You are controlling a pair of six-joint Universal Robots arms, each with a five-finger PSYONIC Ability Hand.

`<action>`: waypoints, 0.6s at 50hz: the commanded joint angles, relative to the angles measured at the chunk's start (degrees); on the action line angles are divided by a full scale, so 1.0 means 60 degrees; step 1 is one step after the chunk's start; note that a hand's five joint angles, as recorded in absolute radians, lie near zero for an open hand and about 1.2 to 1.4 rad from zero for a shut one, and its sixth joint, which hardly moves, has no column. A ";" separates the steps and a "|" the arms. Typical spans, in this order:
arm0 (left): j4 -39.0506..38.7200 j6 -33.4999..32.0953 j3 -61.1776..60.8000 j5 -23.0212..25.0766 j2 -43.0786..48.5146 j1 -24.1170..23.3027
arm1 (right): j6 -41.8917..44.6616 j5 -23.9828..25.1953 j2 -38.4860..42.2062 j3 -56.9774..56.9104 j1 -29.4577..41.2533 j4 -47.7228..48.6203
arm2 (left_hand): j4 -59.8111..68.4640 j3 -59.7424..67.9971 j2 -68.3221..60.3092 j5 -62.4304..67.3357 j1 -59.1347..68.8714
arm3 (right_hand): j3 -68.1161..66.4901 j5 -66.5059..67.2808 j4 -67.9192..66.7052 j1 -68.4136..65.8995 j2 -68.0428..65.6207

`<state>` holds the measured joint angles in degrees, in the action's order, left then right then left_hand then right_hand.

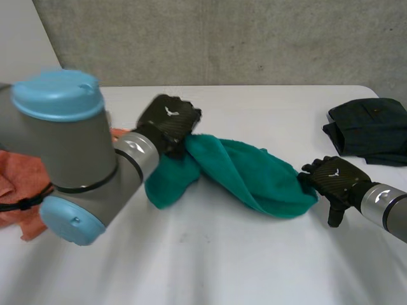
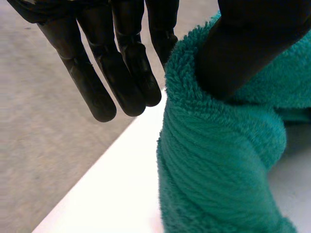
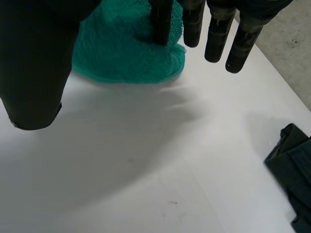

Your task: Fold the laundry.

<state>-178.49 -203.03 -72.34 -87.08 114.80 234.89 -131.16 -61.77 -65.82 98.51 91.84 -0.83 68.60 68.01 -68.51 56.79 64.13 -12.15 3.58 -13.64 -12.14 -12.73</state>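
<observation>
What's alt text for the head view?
Bunched teal towel on a white table, left hand at one end, right hand at the other. A dark folded garment beyond the right hand; orange cloth beside the left arm.

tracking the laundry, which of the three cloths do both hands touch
The teal towel in the middle: left hand at one end, right hand at the other. The orange cloth and dark folded garment lie apart from both.

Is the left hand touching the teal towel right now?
Touching. The left wrist view shows the teal towel's fluffy edge wrapped snugly against the left hand, no gap.
</observation>
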 commanded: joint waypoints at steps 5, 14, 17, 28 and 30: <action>0.0042 0.1742 0.0089 -0.0076 -0.0718 0.0139 | -0.2043 0.0013 0.0774 -0.0363 0.0776 0.0504 | 0.1900 0.1999 -0.1916 0.2201 0.2644 | 0.0358 -0.0596 0.0607 0.0356 0.0455; 0.0042 0.2109 0.0104 -0.0091 -0.1129 0.0124 | -0.3569 -0.0032 0.1155 -0.0803 0.1318 0.0622 | 0.1900 0.1999 -0.1916 0.2201 0.2644 | -0.2396 0.2158 -0.2147 -0.2398 -0.2299; 0.0042 0.2139 0.0104 -0.0091 -0.1246 0.0124 | -0.4169 -0.0046 0.1199 -0.1008 0.1392 0.0636 | 0.1900 0.1999 -0.1916 0.2201 0.2644 | -0.9164 0.8927 -0.8916 -0.9167 -0.9067; 0.0028 0.2139 -0.0451 -0.0106 -0.2665 0.1016 | -0.4555 -0.0866 -0.0890 -0.2413 0.1042 -0.0063 | 0.1900 0.1999 -0.1916 0.2201 0.2644 | -1.1308 1.1071 -1.1060 -1.1311 -1.1212; 0.0027 0.2139 -0.0642 -0.0106 -0.2901 0.1178 | -0.4056 -0.0881 -0.1362 -0.2575 0.0895 -0.0547 | 0.1900 0.1999 -0.1916 0.2201 0.2644 | -1.1308 1.1071 -1.1060 -1.1311 -1.1212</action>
<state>-178.24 -190.21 -73.04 -87.75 102.86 238.00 -161.77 -65.90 -63.41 87.49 99.44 2.10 68.62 68.25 -68.63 56.79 64.31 -67.66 54.47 -67.90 -58.62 -67.31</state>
